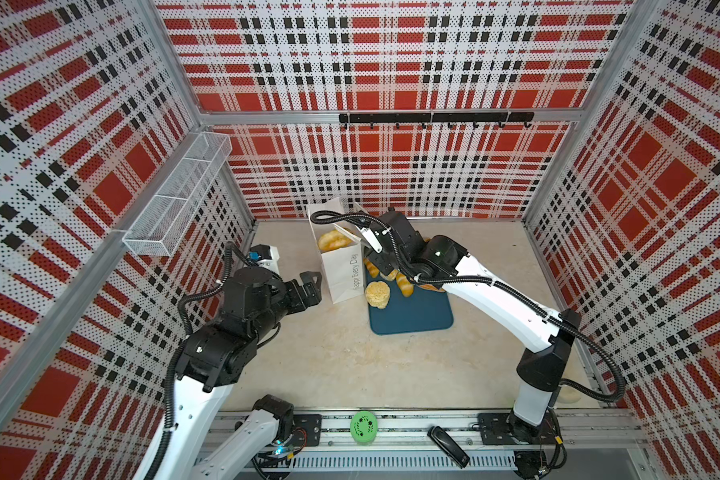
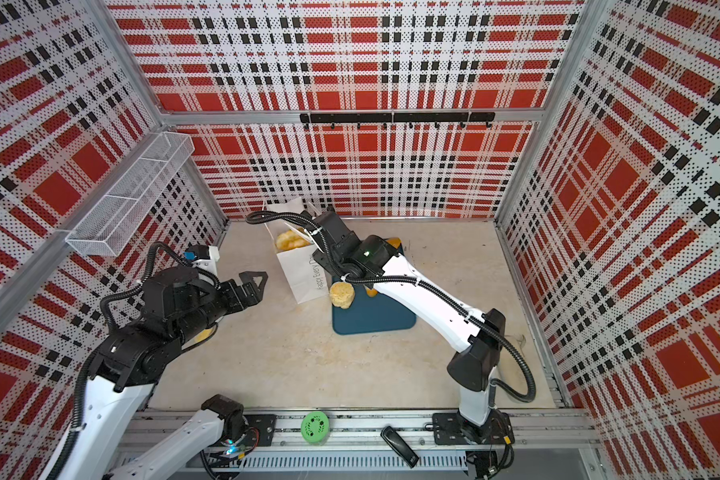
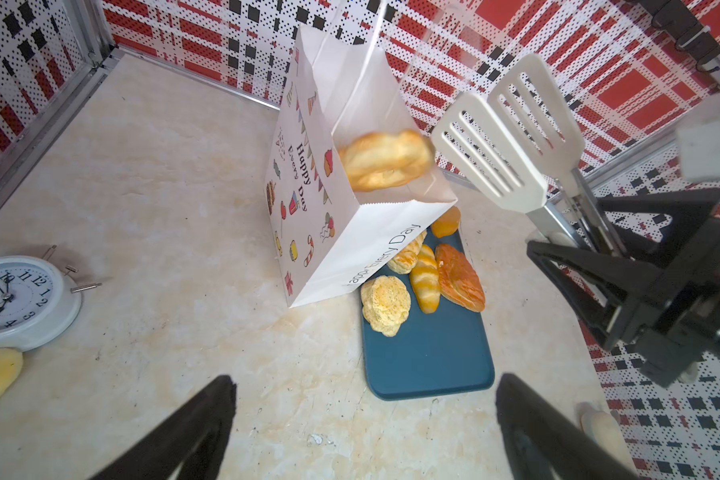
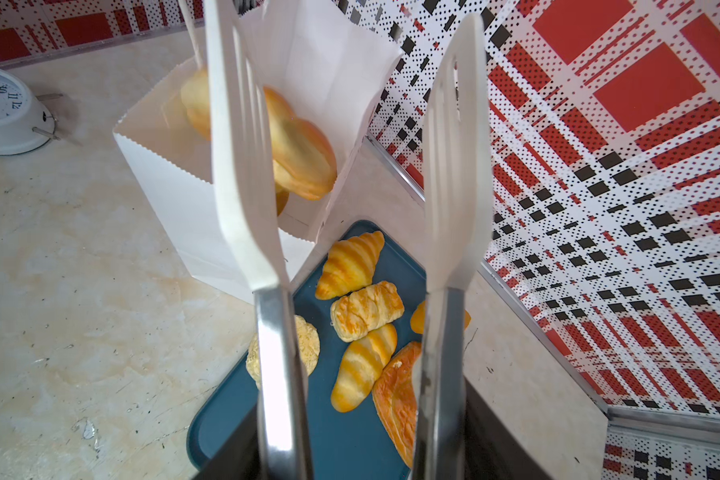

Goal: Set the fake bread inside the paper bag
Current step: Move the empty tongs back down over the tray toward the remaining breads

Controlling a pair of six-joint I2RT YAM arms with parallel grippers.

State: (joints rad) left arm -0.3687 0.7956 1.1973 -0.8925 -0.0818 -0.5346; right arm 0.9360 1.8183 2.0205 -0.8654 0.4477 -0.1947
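While the right gripper [image 3: 574,232] clamps white tongs [image 3: 495,149] whose blades stand apart above the upright paper bag [image 3: 350,249], a blurred golden loaf [image 3: 385,160] sits in its open mouth, long axis across the opening, more fake bread [image 3: 425,278] lies on the adjoining teal tray [image 3: 429,365], and the left gripper [image 3: 364,380] gapes wide.

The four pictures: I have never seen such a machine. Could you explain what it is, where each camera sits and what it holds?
Two robot arms work on a table. Two pictures look down from above; two come from cameras on the wrists. The right gripper holds white tongs, blades apart, at the mouth of a paper bag holding bread. More bread lies on a blue tray next to it. The left gripper is open and empty. A clock lies nearby.
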